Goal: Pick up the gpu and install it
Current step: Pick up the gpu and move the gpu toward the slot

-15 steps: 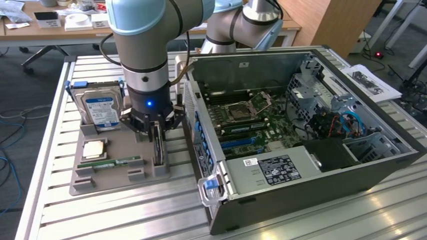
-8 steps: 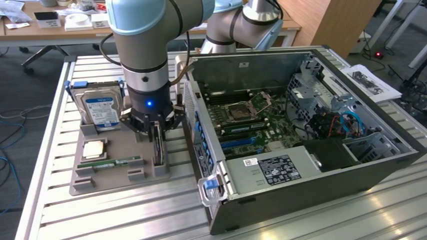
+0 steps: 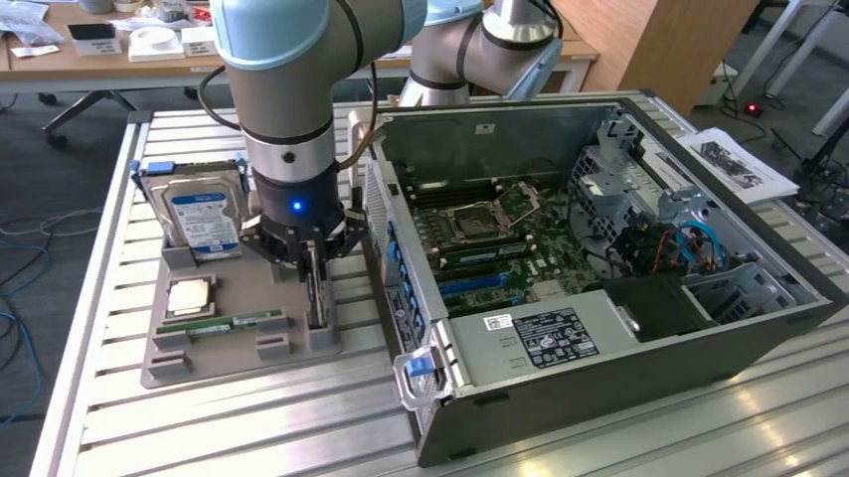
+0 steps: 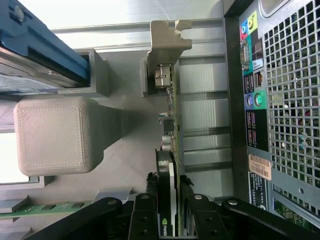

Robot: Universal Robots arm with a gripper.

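The claw (image 4: 169, 202) straddles the gpu (image 4: 165, 170), which stands on edge in the grey tray (image 3: 199, 363) on the table (image 3: 239, 427) beside the open computer case (image 3: 637, 328), though whether it grips the card I cannot tell.

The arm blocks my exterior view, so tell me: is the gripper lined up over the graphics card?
Observer: Yes, the gripper sits right over the graphics card's edge, at the end far from its silver bracket.
Operator: Is that bracket clear of the tray?
Observer: No, it stands beside the tray's grey end post.
Operator: Which way does the cooler face?
Observer: Away from the computer case, toward the hard drive.
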